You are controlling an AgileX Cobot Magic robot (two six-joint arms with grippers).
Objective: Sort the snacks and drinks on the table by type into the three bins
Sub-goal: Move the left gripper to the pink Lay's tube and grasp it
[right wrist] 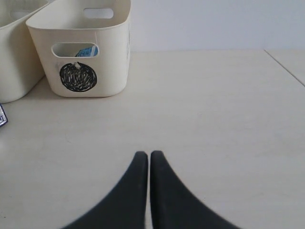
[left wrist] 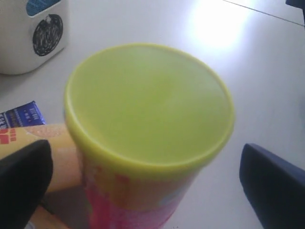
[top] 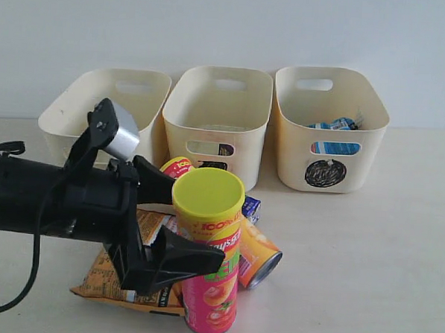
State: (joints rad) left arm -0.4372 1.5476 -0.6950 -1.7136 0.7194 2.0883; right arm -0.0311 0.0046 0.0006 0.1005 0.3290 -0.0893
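Left tool [top: 197, 223] spread wide, its fingers flanking the pink tube [top: 212, 296], which stood upright on the bench [top: 366, 278] before the three bins [top: 247, 130], long axis vertical, lid upward. We judged that uneven closing could topple it onto the lying orange tube [top: 261, 256]. Right tool [right wrist: 150, 164] was pressed together, empty
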